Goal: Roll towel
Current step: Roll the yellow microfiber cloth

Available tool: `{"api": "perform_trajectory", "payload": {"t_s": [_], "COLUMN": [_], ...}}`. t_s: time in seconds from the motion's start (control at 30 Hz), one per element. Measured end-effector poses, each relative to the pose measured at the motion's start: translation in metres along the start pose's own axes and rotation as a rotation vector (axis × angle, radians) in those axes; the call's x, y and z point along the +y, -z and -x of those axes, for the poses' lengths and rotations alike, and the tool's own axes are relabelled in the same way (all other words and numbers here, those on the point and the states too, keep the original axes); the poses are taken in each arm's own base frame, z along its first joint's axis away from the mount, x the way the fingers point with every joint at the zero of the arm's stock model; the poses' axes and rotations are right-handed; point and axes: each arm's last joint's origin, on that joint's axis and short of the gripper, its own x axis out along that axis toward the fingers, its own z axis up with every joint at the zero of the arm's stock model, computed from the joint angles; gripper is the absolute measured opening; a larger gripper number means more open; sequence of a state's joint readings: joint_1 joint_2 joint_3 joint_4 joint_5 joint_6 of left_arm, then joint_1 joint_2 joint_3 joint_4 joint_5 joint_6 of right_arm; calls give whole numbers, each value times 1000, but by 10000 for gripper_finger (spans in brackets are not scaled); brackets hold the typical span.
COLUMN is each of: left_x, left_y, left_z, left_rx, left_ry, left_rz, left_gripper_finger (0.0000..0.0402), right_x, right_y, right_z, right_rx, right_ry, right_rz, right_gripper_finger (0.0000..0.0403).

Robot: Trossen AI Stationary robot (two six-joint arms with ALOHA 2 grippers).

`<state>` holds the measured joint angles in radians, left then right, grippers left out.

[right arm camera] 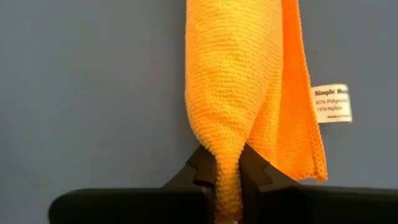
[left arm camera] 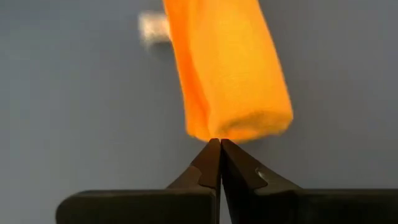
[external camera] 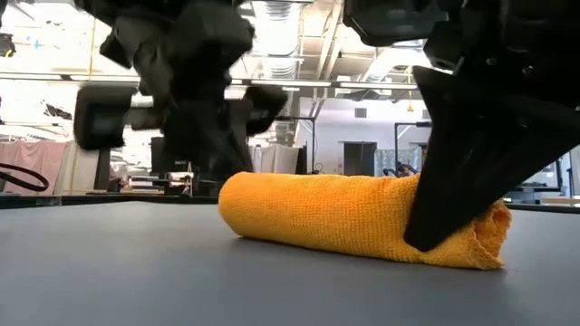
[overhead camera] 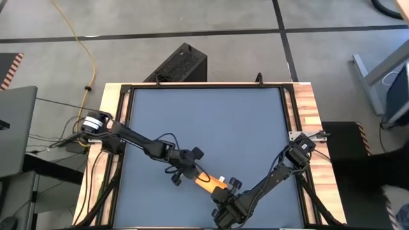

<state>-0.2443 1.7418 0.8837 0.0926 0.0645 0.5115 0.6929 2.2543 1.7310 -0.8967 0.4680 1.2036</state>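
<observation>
The towel (overhead camera: pixel 208 181) lies on the desk (overhead camera: pixel 204 121) as a tight yellow roll, stretched between the two end effectors at the near side of the desk. In the low view it reads as a plump cylinder resting flat on the grey surface, so the rolling looks essentially finished.

The right end effector (right arm camera: pixel 227 177) holds one end of the roll: its fingers are narrowed onto a tuck of the cloth, which bulges out between and beyond the tips. That grip probably serves to keep the outer layer from springing open, since a loose flap with the white tag (right arm camera: pixel 331 103) hangs just beside the pinched fold and is the part most likely to unwind. In the low view the dark finger presses down against that same end of the towel, pinning it to the desk.

The left end effector (left arm camera: pixel 219 149) sits at the opposite end of the roll, its fingertips closed together with nothing between them and the tips just touching, or almost touching, the towel's end face. Closed like that, it is moving quickly near the roll's end, not holding the roll in place.

What remains, as I judge it, is more handling of the roll by both end effectors; the loose tagged edge could slacken once the right fingers let go.
</observation>
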Motion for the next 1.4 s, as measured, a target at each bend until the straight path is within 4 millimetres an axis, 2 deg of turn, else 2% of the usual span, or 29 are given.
{"api": "perform_trajectory", "payload": {"t_s": [0.1, 0.23, 0.33, 0.47, 0.57, 0.7, 0.83, 1.0, 1.17, 1.27, 1.4], "left_x": [0, -1, -11, -35, -51, -57, -59, -52, -51, -51, -44], "left_y": [-4, -13, -17, -15, -3, 4, 7, -8, -22, -25, -31], "left_z": [8, 17, 26, 41, 43, 38, 27, 14, -5, -18, -29], "left_rx": [-29, -99, -189, -353, -402, -425, -400, -438, -487, -472, -390], "left_ry": [35, 59, 44, 28, 9, 3, 7, -23, 28, 9, -112], "left_rz": [20, 8, -20, -18, -2, 21, -6, -140, -363, -480, -473], "left_gripper_finger": [0, 0, 0, 0, 0, 0, 0, 0, 4, 23, 68], "right_x": [1, -1, -2, -5, -5, -5, -5, -4, -8, -14, -18], "right_y": [-4, -11, -12, -6, -2, 0, 2, 4, 0, 1, 9], "right_z": [5, 22, 34, 24, 9, -1, -2, 3, 12, 15, 8], "right_rx": [1, -5, -1, 24, 16, -18, -33, -44, -44, -48, -60], "right_ry": [-42, -84, -101, -101, -148, -211, -219, -227, -229, -244, -285], "right_rz": [-29, -64, -89, -120, -157, -236, -287, -302, -342, -376, -429], "right_gripper_finger": [41, 41, 41, 41, 41, 41, 41, 41, 41, 41, 41]}}
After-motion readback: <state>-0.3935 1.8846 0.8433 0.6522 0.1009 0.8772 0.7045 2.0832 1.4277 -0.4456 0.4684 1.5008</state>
